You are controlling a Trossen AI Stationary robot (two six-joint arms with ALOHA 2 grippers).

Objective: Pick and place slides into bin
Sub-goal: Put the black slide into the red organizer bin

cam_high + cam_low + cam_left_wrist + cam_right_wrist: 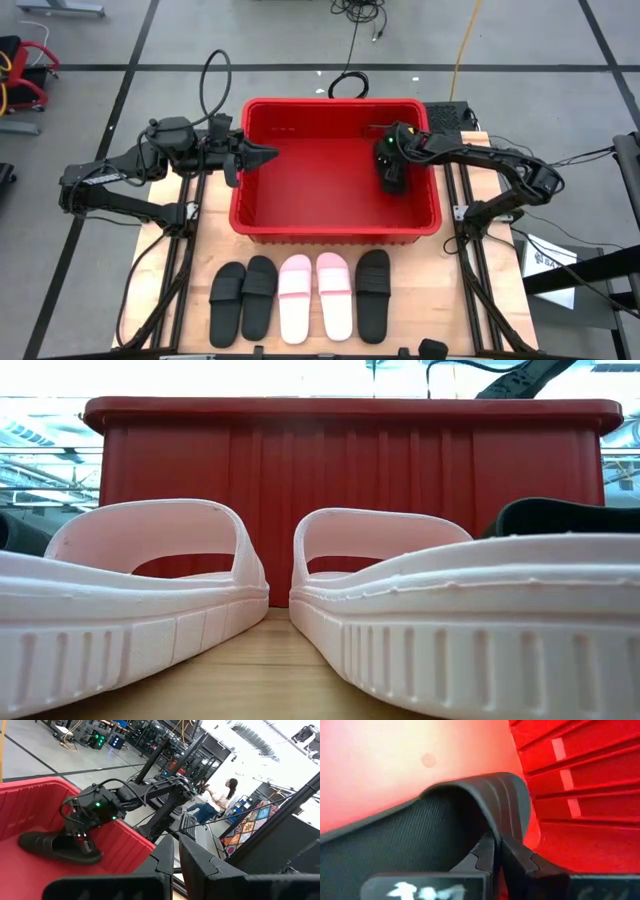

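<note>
You have the red bin (335,225) at the middle of the table (505,290), and there is one thing in it — a black slide (57,847) lying on the bin floor toward its right wall. The right end effector (391,172) is down inside the bin on that slide; in the right wrist view its two dark fingers (485,855) sit almost together, pinching the slide's strap edge between them, so it has hold of the slide with the jaws nearly closed. The left wrist view shows the same thing from across the bin: the slide rests flat on the red floor with the right arm bent over it.

Your left end effector (262,155) hangs at the bin's left rim, pointing inward over it, its fingers drawn together and empty.

In front of the bin, five more slides lie in a row on the table, toes toward the bin: two black slides (244,296) at the left, two pale pink slides (315,296) in the middle just beside each other, and one black slide at the right (373,282). All five sit apart from the bin wall. From table height the pink pair fills the foreground and hides only the lower corners of the bin's front wall.

Beyond the table, a seated person (220,797) shows in the room among racks and equipment.
</note>
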